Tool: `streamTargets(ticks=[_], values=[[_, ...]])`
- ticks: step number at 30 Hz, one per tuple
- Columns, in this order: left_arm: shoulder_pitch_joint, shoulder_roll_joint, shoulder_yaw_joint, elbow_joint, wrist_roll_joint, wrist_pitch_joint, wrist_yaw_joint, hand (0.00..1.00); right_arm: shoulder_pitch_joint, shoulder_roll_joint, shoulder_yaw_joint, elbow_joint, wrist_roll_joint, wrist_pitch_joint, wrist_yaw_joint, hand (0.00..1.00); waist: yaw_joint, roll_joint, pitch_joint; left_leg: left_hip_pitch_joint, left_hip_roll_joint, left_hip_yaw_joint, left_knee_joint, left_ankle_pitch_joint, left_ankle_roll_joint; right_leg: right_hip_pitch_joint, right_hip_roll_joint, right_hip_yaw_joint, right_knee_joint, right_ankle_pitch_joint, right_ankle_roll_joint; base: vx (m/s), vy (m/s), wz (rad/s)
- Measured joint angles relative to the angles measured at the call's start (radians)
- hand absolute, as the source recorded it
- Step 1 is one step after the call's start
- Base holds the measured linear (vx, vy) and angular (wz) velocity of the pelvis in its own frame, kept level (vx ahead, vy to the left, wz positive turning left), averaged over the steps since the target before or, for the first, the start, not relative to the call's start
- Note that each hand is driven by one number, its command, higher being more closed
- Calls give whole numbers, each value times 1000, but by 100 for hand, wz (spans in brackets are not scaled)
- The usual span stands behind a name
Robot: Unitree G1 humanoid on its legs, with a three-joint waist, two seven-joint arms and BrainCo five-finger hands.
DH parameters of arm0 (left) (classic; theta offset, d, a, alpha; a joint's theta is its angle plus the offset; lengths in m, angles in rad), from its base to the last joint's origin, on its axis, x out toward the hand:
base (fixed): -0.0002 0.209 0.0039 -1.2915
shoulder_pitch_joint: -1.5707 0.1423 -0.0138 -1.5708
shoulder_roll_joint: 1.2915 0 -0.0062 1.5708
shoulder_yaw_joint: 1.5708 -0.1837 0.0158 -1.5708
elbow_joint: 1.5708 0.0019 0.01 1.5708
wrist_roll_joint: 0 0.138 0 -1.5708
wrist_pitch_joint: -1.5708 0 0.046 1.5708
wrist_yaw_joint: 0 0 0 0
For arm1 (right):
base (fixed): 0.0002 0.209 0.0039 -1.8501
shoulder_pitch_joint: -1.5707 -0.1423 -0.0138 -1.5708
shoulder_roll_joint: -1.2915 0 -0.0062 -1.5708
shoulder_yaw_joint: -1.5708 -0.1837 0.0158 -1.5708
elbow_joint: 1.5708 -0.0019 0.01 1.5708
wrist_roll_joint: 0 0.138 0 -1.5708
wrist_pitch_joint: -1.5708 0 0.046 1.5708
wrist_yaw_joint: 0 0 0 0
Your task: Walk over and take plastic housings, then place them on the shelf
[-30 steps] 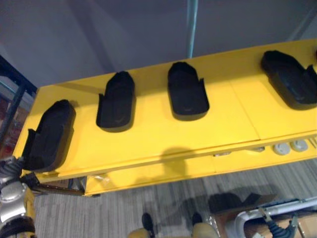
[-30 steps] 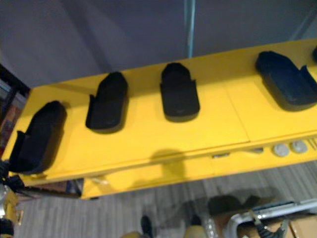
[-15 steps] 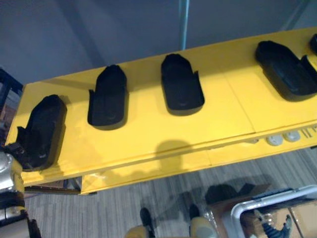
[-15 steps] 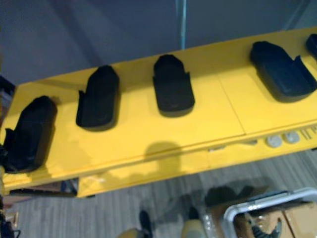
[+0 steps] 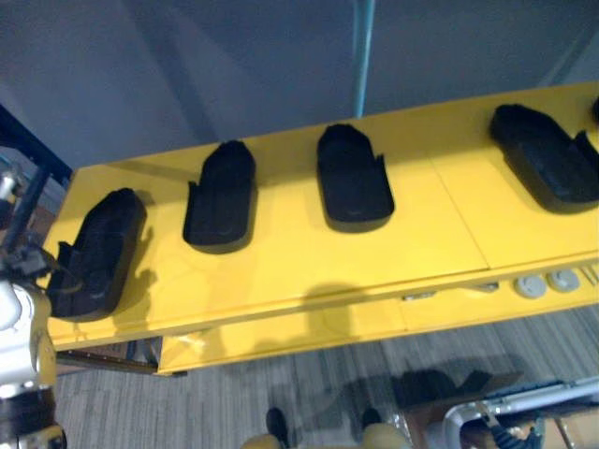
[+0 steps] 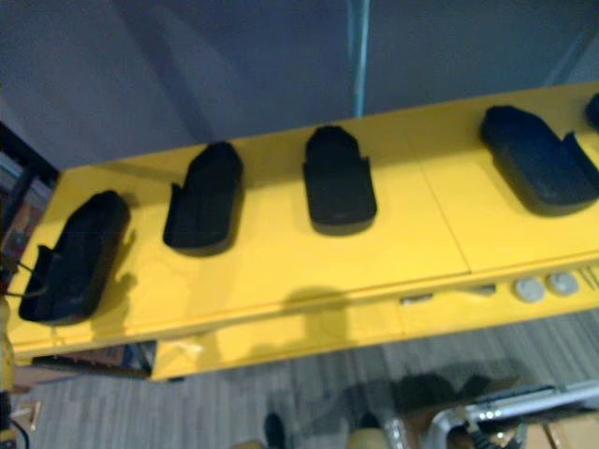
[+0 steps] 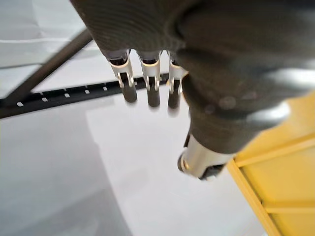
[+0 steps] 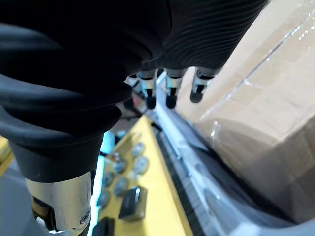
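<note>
The left hand had moved up since before. Eye views: four black housings (image 5: pixel 220 196) lay in a row on the yellow table (image 5: pixel 412 243), from nine to two o'clock. Left wrist view: left hand (image 7: pixel 129 86) was raised, fingers spread, empty. Right wrist view: right hand (image 8: pixel 170 96) hung slack, empty, near a cardboard box (image 8: pixel 275 98).

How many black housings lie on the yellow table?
4 housings: one at the left end, two in the middle, one toward the right. A dark piece at the right edge may be a fifth.
</note>
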Motion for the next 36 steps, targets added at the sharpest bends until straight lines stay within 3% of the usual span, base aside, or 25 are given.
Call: streamTargets(ticks=[3,4,11,17,25,31,36], values=[[71,-51,2,-9,7,-3,-1,0,-2,0,3,25,0,1,0,0,23,-10,-26,9,-3,-7,-5,0,0,14,-4,-15,-4,0,0,-50,0,9],[107,-83,10,-28,7,-8,0,100,-3,0,5,35,0,1,-1,0,26,-13,-34,9,-5,-11,-5,0,1,15,-6,-19,-5,0,0,-48,9,8],[236,-234,26,-73,7,-21,-45,100,-2,9,8,46,7,12,-3,0,49,-29,-61,8,-20,-37,-6,7,10,35,-22,-50,-24,-2,0,-46,17,12],[262,-238,24,-70,36,3,-61,100,-9,9,28,76,7,19,-3,0,51,-55,-72,4,-28,-57,-6,6,12,51,-29,-72,-37,-3,2,3,0,10],[256,-238,16,-5,36,78,-55,100,-13,8,28,81,7,19,-3,0,46,-64,-71,-8,-35,-56,-6,-1,14,49,-33,-73,-46,5,13,47,4,1],[210,-236,-19,103,25,102,-43,100,-17,7,28,82,7,19,-3,0,45,-70,-61,-8,-32,-51,-6,-2,13,49,-30,-71,-50,5,12,8,-2,0],[177,-210,-22,203,-13,140,-66,100,-21,5,28,94,7,19,-3,0,24,-72,-55,-3,-30,-38,-6,-5,14,47,-30,-61,-50,6,11,-9,5,-6]])
